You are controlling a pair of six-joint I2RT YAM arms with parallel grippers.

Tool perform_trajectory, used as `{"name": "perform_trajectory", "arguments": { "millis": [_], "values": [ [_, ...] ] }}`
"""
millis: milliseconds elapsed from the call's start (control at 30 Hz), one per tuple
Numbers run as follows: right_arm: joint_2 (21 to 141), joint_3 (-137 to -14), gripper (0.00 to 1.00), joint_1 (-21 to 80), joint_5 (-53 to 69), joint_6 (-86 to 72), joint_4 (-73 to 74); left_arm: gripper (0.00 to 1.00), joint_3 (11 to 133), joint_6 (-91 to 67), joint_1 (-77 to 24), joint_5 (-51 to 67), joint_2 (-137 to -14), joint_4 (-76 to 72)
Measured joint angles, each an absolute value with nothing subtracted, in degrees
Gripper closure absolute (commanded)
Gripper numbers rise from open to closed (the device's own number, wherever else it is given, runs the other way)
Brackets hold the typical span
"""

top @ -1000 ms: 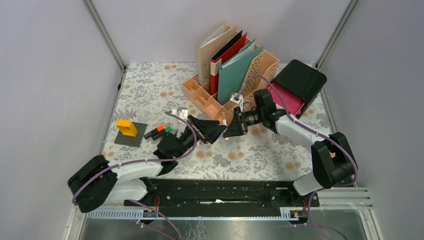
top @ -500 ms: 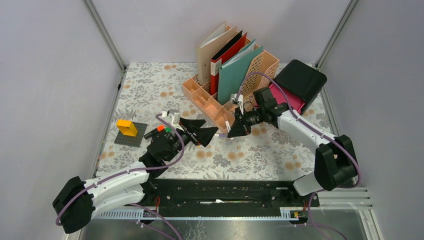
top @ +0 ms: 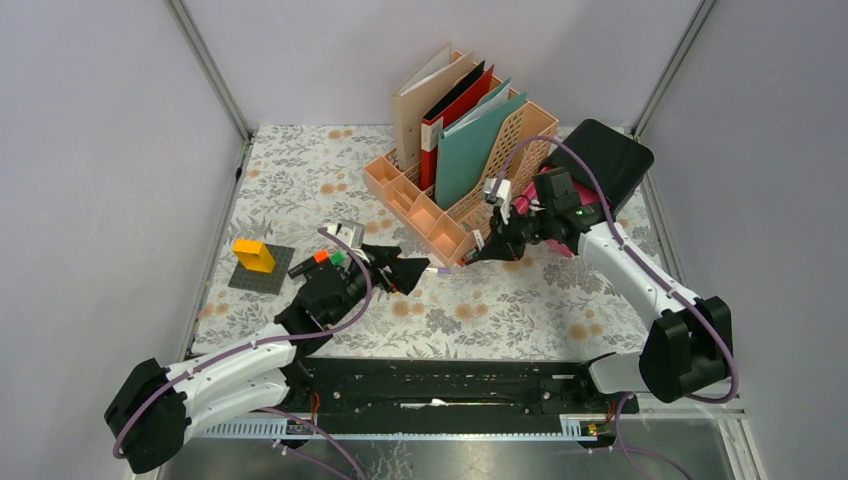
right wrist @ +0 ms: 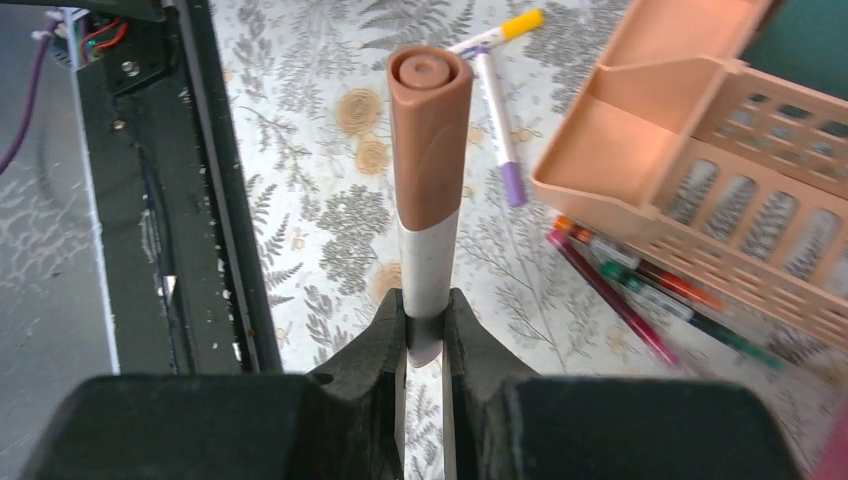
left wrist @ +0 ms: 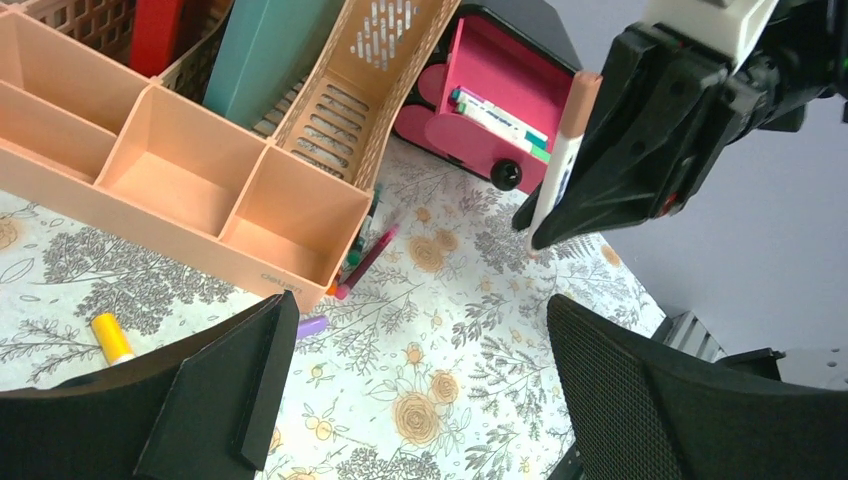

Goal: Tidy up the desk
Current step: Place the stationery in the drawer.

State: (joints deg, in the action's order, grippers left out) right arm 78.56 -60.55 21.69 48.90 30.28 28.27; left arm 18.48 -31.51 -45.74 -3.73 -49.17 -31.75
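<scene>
While the right arm reaches in from its base at the near right corner, its forearm slants across toward the middle and the wrist sits just off the right end of the peach file rack (top: 536, 124). Right pincer (right wrist: 425, 322) is clamped on a marker (right wrist: 428, 200), white barrel squeezed between both fingers, tan cap sticking out past the tips. From the left wrist camera that marker stands tilted, cap uppermost, held clear of the cloth.

Over on the other side, the left arm lies low and stretched out from the near left corner, elbow close to the table (top: 290, 180). Left pincer (top: 408, 270) is spread wide, nothing between its fingers, aimed at the right one across a small gap, just in front of the rack's near corner.

That flowered table fills the whole floor between the grey walls. At its far middle stands the rack, with beige, red, black and teal folders (top: 470, 145) upright in it and low open compartments (left wrist: 170, 180) along its front. Several pens (right wrist: 650, 285) lie on the cloth against the rack's base. Two more markers, one purple-tipped (right wrist: 498, 95) and one yellow-capped (right wrist: 505, 30), lie just before it. Right of the rack sits a black box (top: 605, 150) with a pink drawer (left wrist: 490, 75) pulled out, pens inside. Well off to the left, an orange block (top: 253, 255) stands on a grey plate (top: 272, 278).
</scene>
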Motion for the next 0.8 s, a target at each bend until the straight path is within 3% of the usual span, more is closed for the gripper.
{"name": "perform_trajectory", "arguments": {
  "millis": [333,800],
  "values": [
    [75.44,-61.34,0.98,12.99,45.67,32.53,30.17,0.01,18.04,-31.46,-44.53,-4.91,-49.76,-29.02],
    [74.04,-61.87,0.96,5.65,27.70,33.52,29.65,0.01,17.06,-31.53,-42.41,-5.02,-50.02,-26.09]
  ]
}}
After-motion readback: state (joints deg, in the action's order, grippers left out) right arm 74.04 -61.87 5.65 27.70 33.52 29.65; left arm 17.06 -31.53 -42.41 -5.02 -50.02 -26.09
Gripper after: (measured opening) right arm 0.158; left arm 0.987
